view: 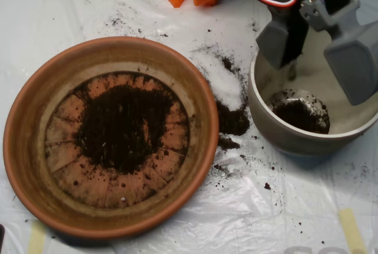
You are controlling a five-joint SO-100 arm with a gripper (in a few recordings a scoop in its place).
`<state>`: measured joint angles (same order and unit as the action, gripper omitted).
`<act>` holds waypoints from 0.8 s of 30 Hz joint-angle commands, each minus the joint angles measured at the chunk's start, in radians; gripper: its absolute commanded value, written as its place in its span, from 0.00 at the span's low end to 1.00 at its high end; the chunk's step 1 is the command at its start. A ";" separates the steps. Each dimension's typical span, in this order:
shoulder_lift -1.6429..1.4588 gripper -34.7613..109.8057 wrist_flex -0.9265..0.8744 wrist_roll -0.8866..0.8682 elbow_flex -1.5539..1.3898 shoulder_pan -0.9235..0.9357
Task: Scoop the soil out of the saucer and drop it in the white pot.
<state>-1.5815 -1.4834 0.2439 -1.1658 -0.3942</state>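
The end effector (322,44) hangs over the white pot (277,133), its two shells spread apart and empty. This looks like the drop step. Most soil (127,127) sits in the saucer (35,118), so next it must swing back and dig.

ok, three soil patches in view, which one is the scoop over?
The soil in the white pot: the scoop hangs open above that small heap. The big patch lies in the saucer; the third lies spilled between them.
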 commanded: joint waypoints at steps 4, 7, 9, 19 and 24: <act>-0.101 0.50 -0.023 -0.058 0.114 0.098; -0.069 0.50 -0.035 -0.092 0.166 0.206; -0.051 0.50 -0.028 -0.117 0.170 0.288; 0.006 0.52 0.117 -0.109 -0.094 0.586; 0.005 0.55 0.218 -0.069 -0.296 0.647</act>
<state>-1.5463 -1.3131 0.1503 -1.3959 0.2071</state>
